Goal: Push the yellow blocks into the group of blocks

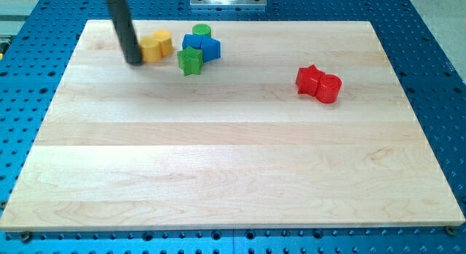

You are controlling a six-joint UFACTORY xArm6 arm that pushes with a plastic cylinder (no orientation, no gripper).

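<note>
Well, the rod's tip (135, 62) is down on the wooden board (233, 159) near the view's top left, touching or just beside the left side of the two yellow blocks (156, 46). The yellows sit as a pair, touching each other, their shapes hard to make out. There is no pincer on this arm to be open or shut, only the bare rod.

Just to the yellows' right, across a narrow gap, stands the group: a green cylinder (201, 31) at the top, two blue blocks (202, 47) below it, and a green star-like block (190, 60) at the near edge. Two red blocks (319, 83) lie touching each other, well away from the rest, on the view's right.

The yellows look small, light and stiff, likely to slide easily on smooth wood. I'd guess an off-centre push would spin them or split the pair, so contact belongs at the middle of their left side, driving rightward.
</note>
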